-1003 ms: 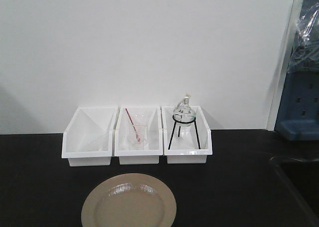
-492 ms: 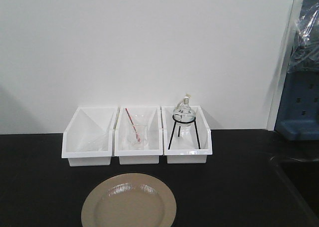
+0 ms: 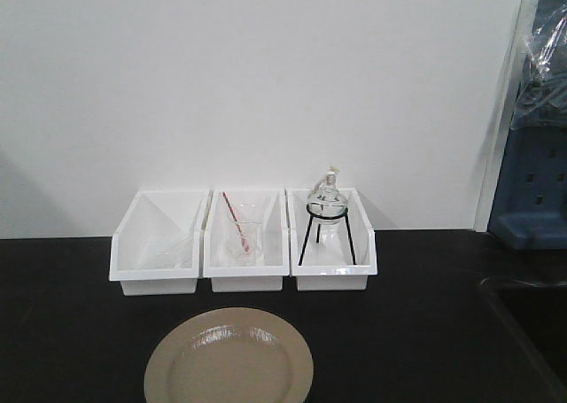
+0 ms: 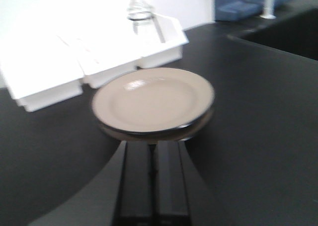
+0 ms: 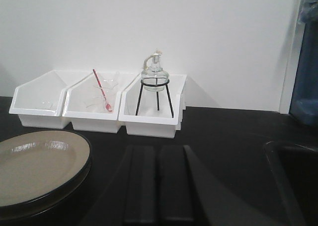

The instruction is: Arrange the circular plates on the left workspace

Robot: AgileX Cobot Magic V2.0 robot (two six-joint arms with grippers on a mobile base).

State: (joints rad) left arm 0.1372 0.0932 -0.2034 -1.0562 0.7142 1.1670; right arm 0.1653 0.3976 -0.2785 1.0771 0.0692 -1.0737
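Observation:
A round beige-tan circular plate (image 3: 229,359) lies on the black countertop of the left workspace (image 3: 62,332), in front of the white bins. In the left wrist view this plate (image 4: 151,99) shows a darker brown rim just beneath it (image 4: 198,125), as of a second plate stacked under it. My left gripper (image 4: 153,142) is shut, its tips still short of the plate's near rim and nothing visibly between the fingers. My right gripper (image 5: 158,147) is shut and empty above the counter, to the right of the plate (image 5: 35,166). Neither gripper shows in the front view.
Three white bins stand in a row against the wall: a left one (image 3: 159,244), a middle one (image 3: 246,244) with a beaker and red rod, and a right one (image 3: 332,244) holding a glass flask on a black tripod. The sink basin (image 3: 532,319) is recessed at the right.

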